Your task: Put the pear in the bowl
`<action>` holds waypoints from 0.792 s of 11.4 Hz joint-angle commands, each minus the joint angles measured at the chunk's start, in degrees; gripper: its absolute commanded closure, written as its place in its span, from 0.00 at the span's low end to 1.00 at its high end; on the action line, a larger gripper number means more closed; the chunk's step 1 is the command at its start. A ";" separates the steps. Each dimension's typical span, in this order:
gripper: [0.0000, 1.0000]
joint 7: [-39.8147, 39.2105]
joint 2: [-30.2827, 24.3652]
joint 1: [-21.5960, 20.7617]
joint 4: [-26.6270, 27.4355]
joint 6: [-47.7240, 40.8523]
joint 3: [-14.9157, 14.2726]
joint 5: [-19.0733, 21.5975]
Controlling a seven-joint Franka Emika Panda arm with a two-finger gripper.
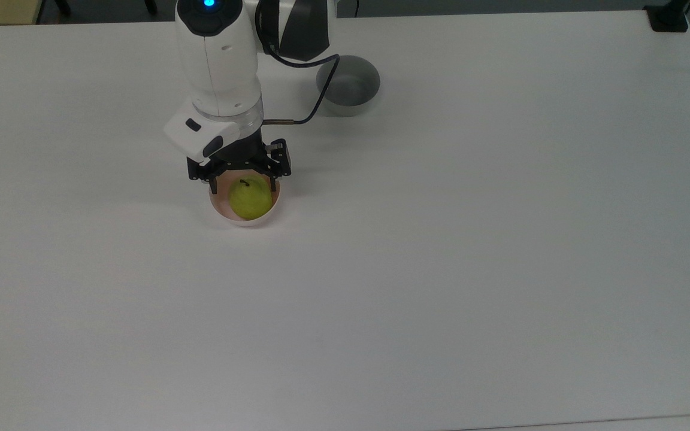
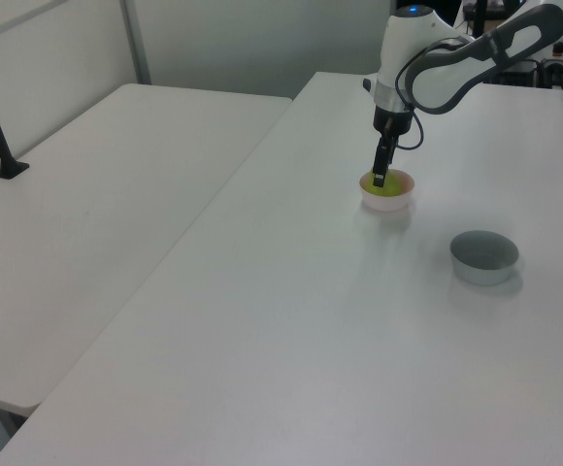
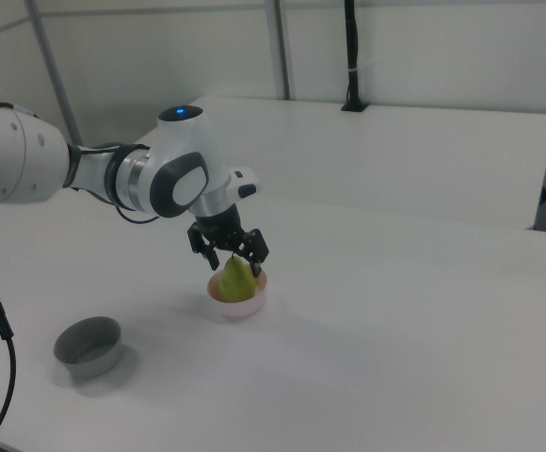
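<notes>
The yellow-green pear [image 1: 250,199] rests inside the pale pink bowl [image 1: 219,212], its dark stem pointing up. My gripper [image 1: 243,184] hangs just above the pear, open, one finger on each side of the fruit's top and apart from it. In the left view the gripper [image 2: 380,181] stands upright over the bowl [image 2: 390,201], with a sliver of pear [image 2: 389,190] showing past the fingers. The right view has the pear [image 3: 238,281] sitting upright in the bowl [image 3: 241,305] under the spread fingers of the gripper [image 3: 236,266].
A grey bowl [image 1: 348,85] of like size stands empty further back on the white table [image 1: 441,269], behind the arm's cable; it also shows as the grey bowl [image 2: 484,258] and the grey bowl [image 3: 88,346]. A second white table [image 2: 87,223] adjoins.
</notes>
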State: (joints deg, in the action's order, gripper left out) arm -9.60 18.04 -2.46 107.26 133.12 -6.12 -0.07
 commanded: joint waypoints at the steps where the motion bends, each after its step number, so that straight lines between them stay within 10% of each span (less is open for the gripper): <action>1: 0.00 3.08 -1.87 -0.62 0.23 -1.01 -0.64 -0.99; 9: 0.00 6.42 -7.84 -0.44 -14.35 -31.13 -0.38 -0.20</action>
State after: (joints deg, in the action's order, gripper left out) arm -6.03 12.75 -2.45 95.81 109.72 -6.21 -0.06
